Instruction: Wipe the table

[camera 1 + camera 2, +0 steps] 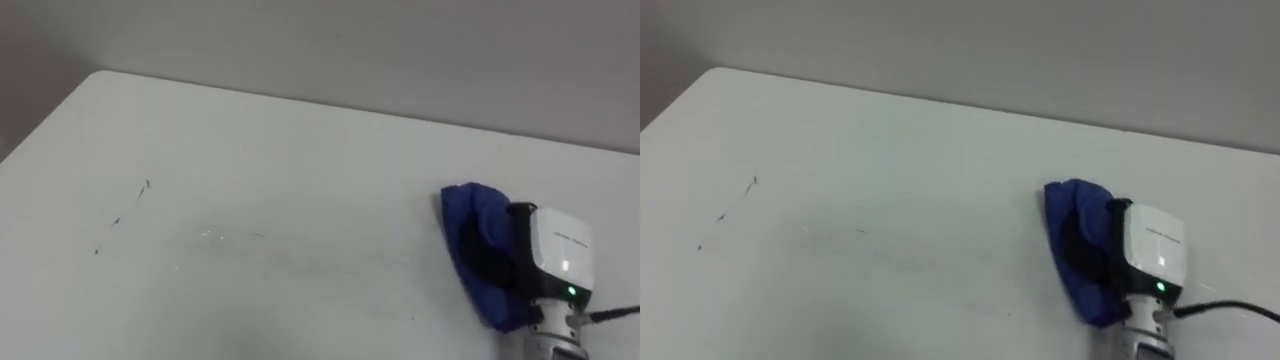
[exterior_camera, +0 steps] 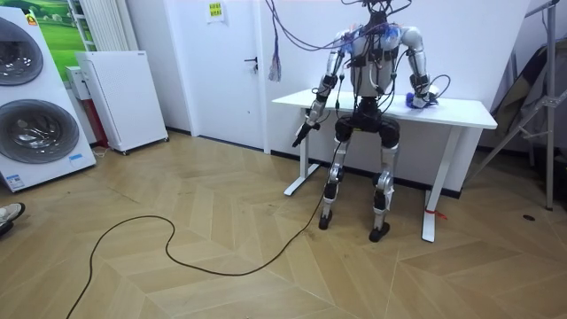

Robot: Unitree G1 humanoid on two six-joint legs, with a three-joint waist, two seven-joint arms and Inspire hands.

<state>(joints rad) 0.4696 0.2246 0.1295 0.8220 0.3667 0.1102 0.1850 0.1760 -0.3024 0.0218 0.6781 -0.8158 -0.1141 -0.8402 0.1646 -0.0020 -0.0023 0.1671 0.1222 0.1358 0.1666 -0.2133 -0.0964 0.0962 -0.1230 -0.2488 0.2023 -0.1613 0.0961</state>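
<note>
On table, one cloth, right hand atop

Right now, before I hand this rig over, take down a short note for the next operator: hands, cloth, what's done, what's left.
Hands: the right hand rests on the blue cloth, gripping it. The left hand hangs low beside the table's left end, idle.
Things: the cloth lies on the right part of the white table, well back from the front edge.
Done: the cloth is down on the top; how much has been wiped can't be told.
Left: thin dark marks on the left part, well apart from the cloth, and faint pale streaks mid-table.
</note>
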